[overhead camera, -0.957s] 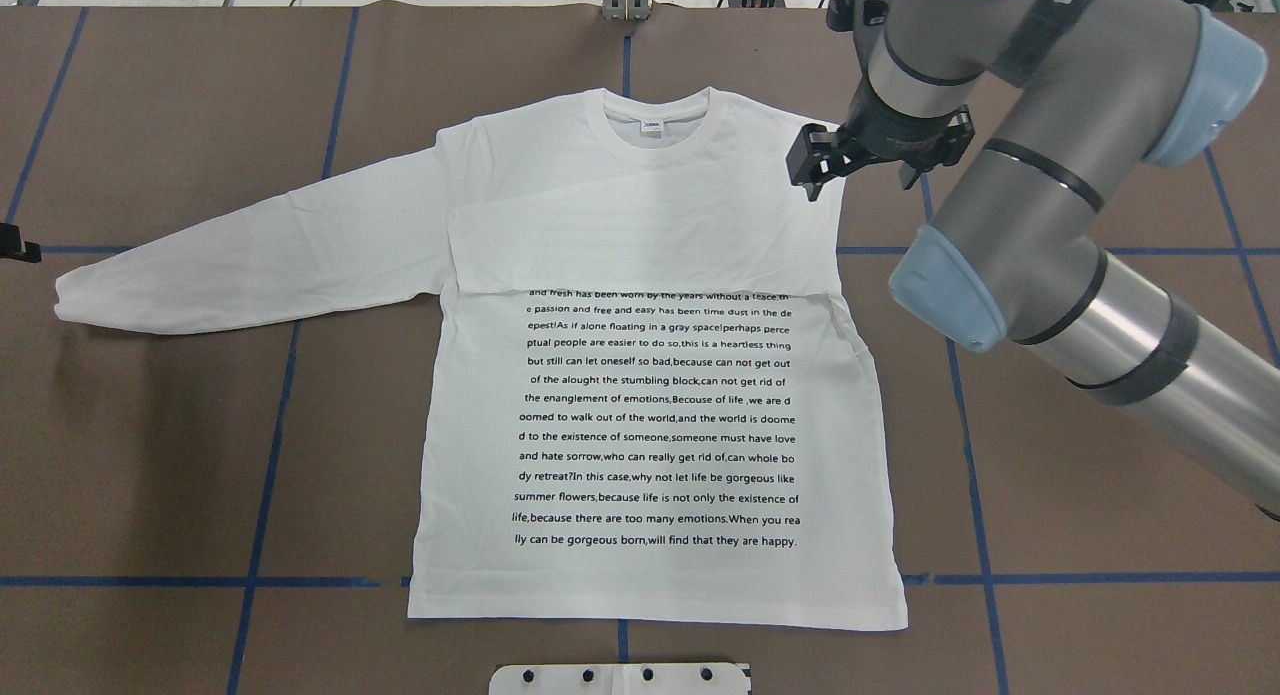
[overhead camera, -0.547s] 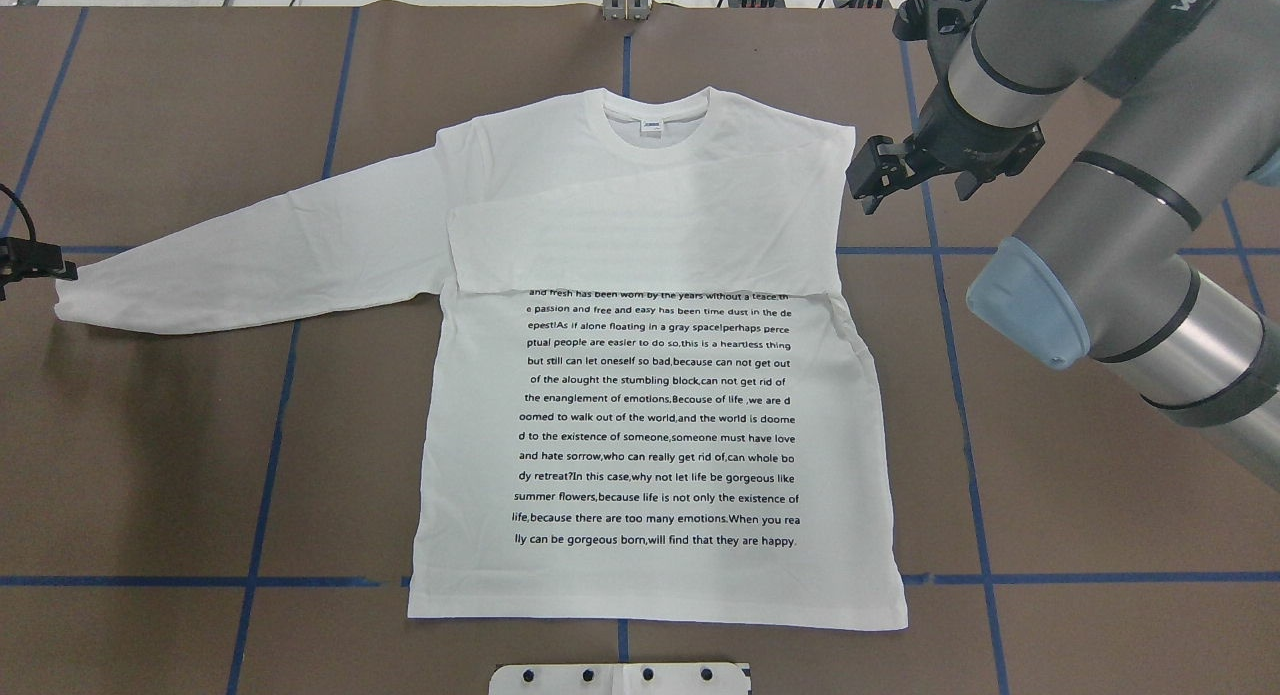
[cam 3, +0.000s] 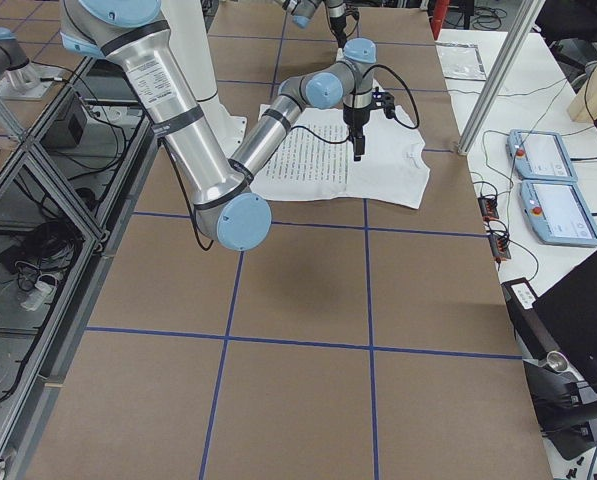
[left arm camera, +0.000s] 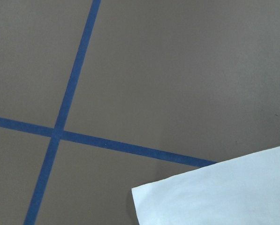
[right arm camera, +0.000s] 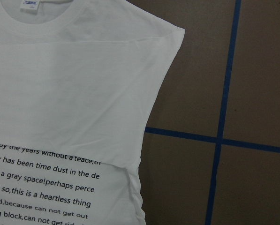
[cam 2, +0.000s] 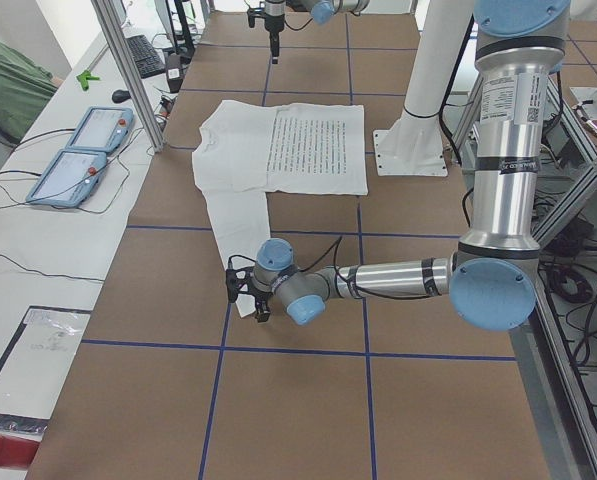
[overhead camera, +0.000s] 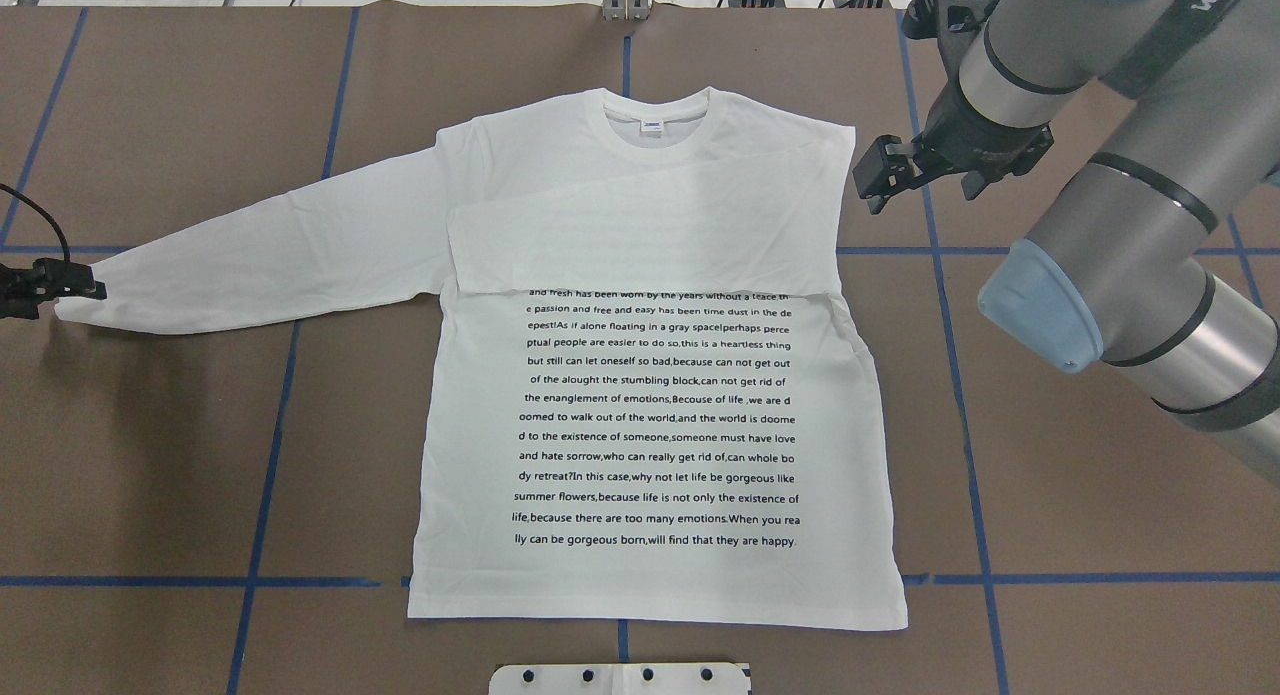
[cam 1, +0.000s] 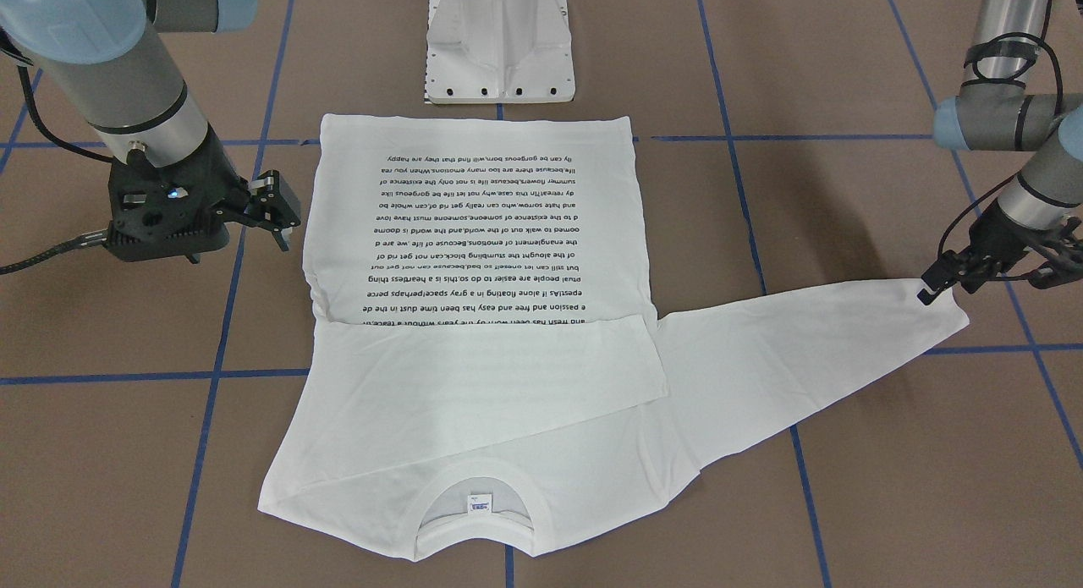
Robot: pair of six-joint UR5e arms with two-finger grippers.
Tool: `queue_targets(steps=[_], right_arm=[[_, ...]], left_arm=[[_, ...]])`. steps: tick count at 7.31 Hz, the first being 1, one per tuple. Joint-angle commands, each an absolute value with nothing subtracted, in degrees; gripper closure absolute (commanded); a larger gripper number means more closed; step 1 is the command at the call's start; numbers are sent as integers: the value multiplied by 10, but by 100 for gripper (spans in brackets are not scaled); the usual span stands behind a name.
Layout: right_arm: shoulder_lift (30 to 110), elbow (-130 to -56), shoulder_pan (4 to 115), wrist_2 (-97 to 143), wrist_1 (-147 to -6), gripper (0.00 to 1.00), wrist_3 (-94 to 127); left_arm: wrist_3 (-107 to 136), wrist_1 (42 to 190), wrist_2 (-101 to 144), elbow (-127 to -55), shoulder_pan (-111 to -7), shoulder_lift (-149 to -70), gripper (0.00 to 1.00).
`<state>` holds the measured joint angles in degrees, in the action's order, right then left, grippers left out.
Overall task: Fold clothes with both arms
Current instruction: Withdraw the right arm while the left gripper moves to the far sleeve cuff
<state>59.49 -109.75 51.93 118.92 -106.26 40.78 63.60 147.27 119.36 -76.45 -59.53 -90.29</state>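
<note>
Garment: white long-sleeved fabric T-shirt (overhead camera: 650, 425) flat on brown blue-lined table (overhead camera: 160, 455); one folded sleeve hides the top print lines.
Left arm: left tool (cam 1: 931, 288) at outstretched cuff; its fingers apart.
Right arm: right tool (overhead camera: 870, 187) fingers apart, beside shoulder.

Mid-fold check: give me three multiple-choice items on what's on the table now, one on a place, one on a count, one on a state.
1. The left gripper is at the shirt's:
A collar; B hem; C cuff of the outstretched sleeve.

2. Sleeves folded across the chest:
A none; B one; C two.

3. The right gripper holds:
A nothing; B the collar; C the hem.

Answers:
1 C, the overhead and front views both show it at the sleeve's end.
2 B, one folded sleeve covers the top lines of text, while the other stretches out sideways.
3 A, it hangs over bare table beside the shoulder, off the cloth.
</note>
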Motion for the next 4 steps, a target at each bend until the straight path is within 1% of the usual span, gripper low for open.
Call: queue_targets(steps=[1,2,3,4], right_arm=[[595,-1099,519,1188,-1063,0,408],[595,-1098,519,1188,-1063,0,408],[595,-1098,519,1188,-1062,0,408],[594,-1099,519,1189,-1062,0,408]], left_arm=[[636,1473,1187,-763,-594,-902,26],[636,1473,1186,-764,-594,-902,36],[637,1473,1187,-766,-594,-902,50],[637,1473,1187,-765,-594,-903,57]])
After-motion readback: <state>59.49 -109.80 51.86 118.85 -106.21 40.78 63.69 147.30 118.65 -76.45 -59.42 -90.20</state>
